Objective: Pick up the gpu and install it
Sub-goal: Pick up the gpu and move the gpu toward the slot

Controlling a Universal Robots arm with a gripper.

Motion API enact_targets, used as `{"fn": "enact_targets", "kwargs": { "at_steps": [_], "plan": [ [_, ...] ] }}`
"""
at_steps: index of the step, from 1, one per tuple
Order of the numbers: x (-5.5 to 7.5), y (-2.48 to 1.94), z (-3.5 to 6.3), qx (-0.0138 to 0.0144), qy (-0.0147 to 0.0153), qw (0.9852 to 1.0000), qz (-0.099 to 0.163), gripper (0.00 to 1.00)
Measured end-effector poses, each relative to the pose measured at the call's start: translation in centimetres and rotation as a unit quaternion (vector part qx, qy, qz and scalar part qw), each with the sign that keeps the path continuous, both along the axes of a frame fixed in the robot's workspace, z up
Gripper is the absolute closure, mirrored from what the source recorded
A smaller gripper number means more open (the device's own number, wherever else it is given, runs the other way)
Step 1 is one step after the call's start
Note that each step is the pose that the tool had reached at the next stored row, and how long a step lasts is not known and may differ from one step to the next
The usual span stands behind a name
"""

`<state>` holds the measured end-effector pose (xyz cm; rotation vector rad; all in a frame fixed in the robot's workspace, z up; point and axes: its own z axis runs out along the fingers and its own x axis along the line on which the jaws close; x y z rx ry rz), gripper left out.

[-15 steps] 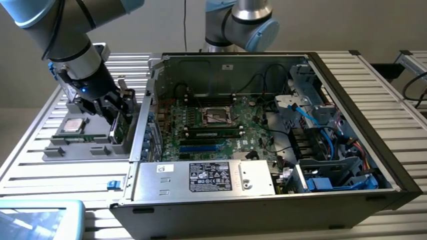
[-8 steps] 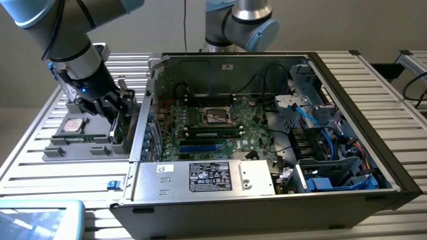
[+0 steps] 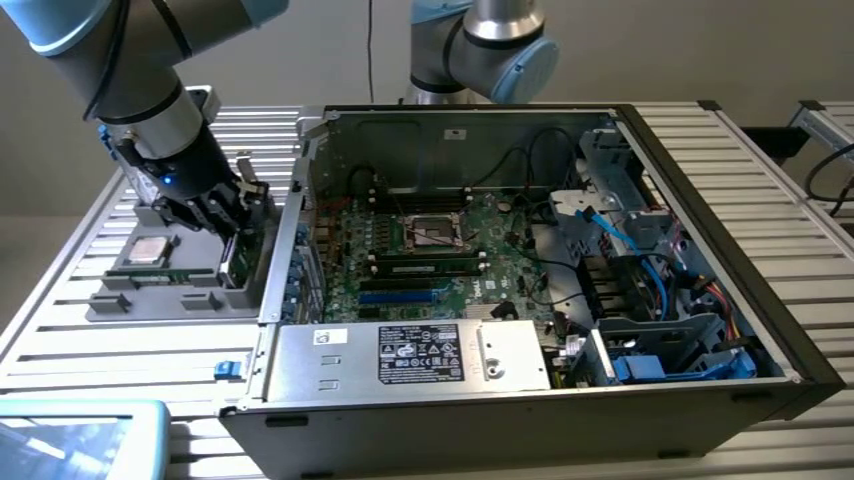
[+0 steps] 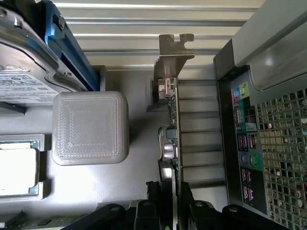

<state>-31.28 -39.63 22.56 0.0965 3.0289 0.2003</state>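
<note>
1. Slatted aluminium table [image 3: 747, 140] carries the whole job, with a plain grey wall behind it.
2. The open computer case [image 3: 534, 430] lies on it with its motherboard [image 3: 427, 250] exposed. No card stands in the expansion slots, so I judge the install not yet begun.
3. The robot arm [image 3: 147, 110] reaches down on the exterior view's left, just beside the case.
4. A grey parts tray [image 3: 147, 300] sits under it, holding a processor [image 3: 144, 250] and a hard drive [image 4: 24, 81].
5. The gripper [image 3: 220, 215] is lowered into the tray and straddles the card's upper edge [image 4: 169, 191]. It has clamped it.
6. The gpu [image 3: 240, 262] stands on edge in its tray slot, not lifted. The wrist view shows its thin green board [image 4: 171, 120] and silver end bracket [image 4: 168, 62].
</note>
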Motion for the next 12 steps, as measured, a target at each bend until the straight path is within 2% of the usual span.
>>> {"fn": "enact_targets", "kwargs": {
  "at_steps": [3,12],
  "plan": [
    [0.0,0.00,0.18,-0.0001,0.0001,1.0000,0.000,0.71],
    [-0.4,0.00,4.21,0.0000,0.0000,1.0000,0.000,0.71]
  ]
}}
